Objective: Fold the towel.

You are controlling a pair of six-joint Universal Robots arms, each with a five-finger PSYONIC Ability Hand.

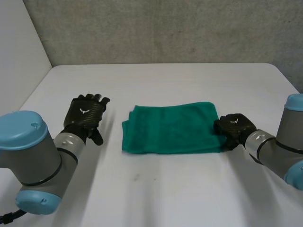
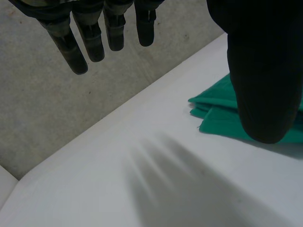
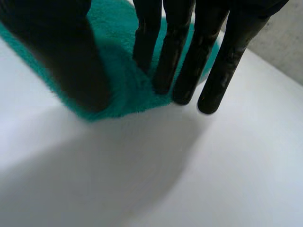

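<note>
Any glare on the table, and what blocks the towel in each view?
Head view: table evenly lit, no glare; right hand covers the towel's right edge. Left wrist view: left hand's thumb hides part of the towel. Right wrist view: right hand's fingers and thumb stand before it.

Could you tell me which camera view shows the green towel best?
The head view: it shows the folded towel whole. The left wrist view catches one corner beside the left hand's thumb; the right wrist view shows an edge under the right hand's fingers.
</note>
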